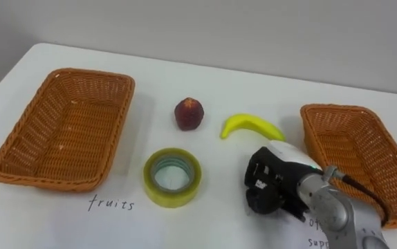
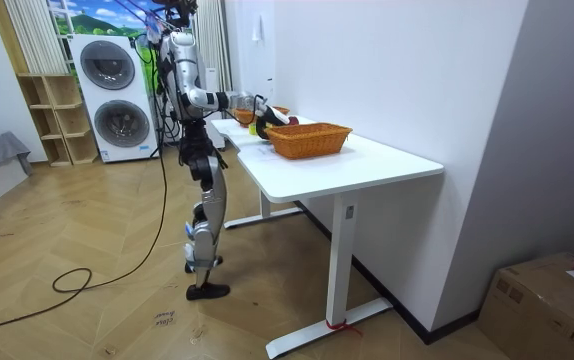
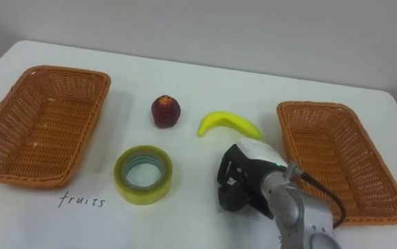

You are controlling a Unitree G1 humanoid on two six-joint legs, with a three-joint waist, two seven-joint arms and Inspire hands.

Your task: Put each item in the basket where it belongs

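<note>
The right hand [image 1: 276, 181] is hanging low over the white table [image 1: 205, 76], its arm entering from the lower right and its back facing the camera. From this side I cannot tell whether it is open or closed, and nothing is showing in it. Just beyond it the banana [image 1: 251, 126] is lying on the table, apart from the hand, and the red fruit [image 1: 189, 113] is sitting a little further left. The roll of tape [image 1: 173, 177] is lying flat to the hand's left, nearer the front edge. Both baskets are sitting empty, the right basket [image 1: 317, 135] just beside the hand and the left basket [image 1: 25, 155] well apart from it, so nothing is sorted yet.

If the banana is the target, its smooth curve is likely going to skid or spin away under a shallow grasp. The nearest basket is probably the wrong one for fruit. A carry to the far basket is passing over the red fruit and tape, and a low sweep could be knocking the round fruit into a roll
</note>
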